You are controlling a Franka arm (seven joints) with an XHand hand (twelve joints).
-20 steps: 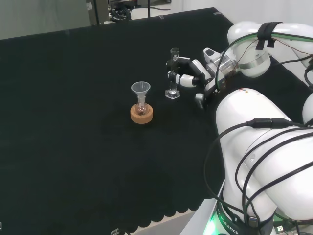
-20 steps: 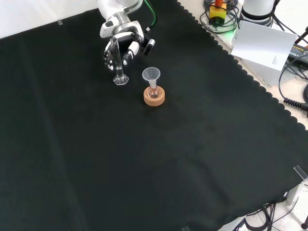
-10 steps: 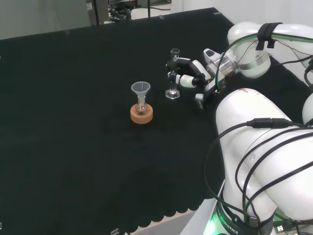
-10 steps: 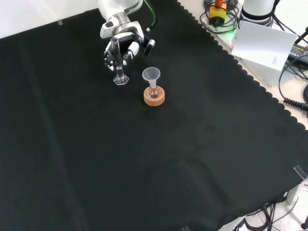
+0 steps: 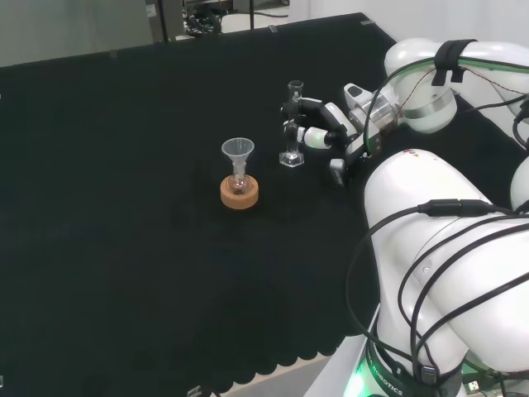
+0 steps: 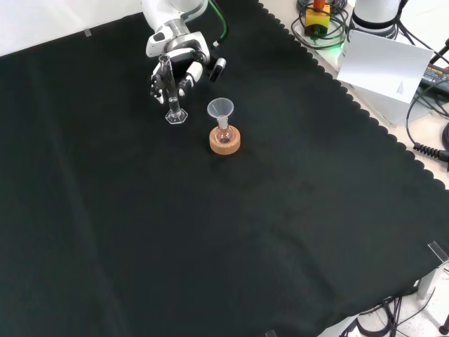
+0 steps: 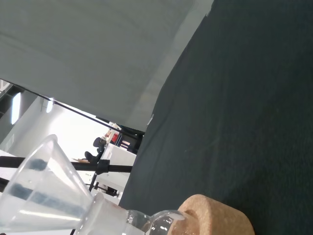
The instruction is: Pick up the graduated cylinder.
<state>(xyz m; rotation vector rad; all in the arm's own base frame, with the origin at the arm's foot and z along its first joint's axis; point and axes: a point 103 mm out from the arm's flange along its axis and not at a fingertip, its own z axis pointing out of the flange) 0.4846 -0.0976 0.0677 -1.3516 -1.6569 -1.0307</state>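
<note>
The clear graduated cylinder [image 5: 293,122] stands upright on its hexagonal foot on the black cloth, behind and to the right of the flask in the head view. The hand [image 5: 321,126] reaches in from the right, and its fingers are curled round the cylinder's middle. In the front view the cylinder [image 6: 169,88] stands in front of the hand [image 6: 182,64], with dark fingers to its left and white ones to its right. Its foot appears to rest on the cloth.
A clear funnel [image 5: 237,151] sits in a small flask on a cork ring [image 5: 240,194], just left of the cylinder in the head view; the funnel [image 7: 41,195] and cork ring [image 7: 217,218] loom close in the wrist view. The cloth's scalloped edge [image 6: 330,77] and cables lie at the front view's right.
The fingers have drawn in a little closer round the cylinder, and its top leans slightly to the left in the front view. The funnel and flask have not moved.
</note>
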